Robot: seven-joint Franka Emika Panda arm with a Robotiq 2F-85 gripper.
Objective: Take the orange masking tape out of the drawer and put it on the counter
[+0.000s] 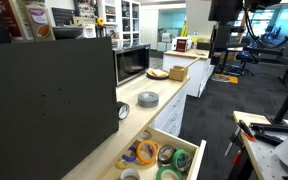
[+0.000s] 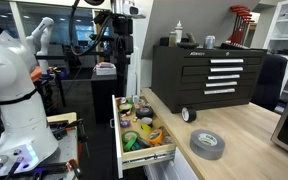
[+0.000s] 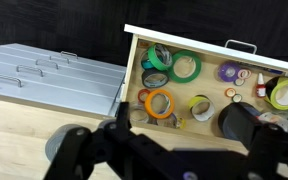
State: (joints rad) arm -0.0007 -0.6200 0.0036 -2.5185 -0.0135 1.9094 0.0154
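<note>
Hovering over open drawer (image 3: 132,75), hand (image 3: 176,128) spread; orange masking tape (image 3: 149,104) inside.

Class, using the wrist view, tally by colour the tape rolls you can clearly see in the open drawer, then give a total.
green rolls: at least 2
orange masking tape: 1
purple roll: 1
yellow-green rolls: 2
Total: at least 6 clear rolls; the rest of the clutter is too hard to tell.

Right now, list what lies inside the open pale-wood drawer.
Tape rolls fill the drawer: an orange masking tape ring, a large green ring, a purple one, more green rolls. The gripper covers its lower part in the wrist view.
</note>
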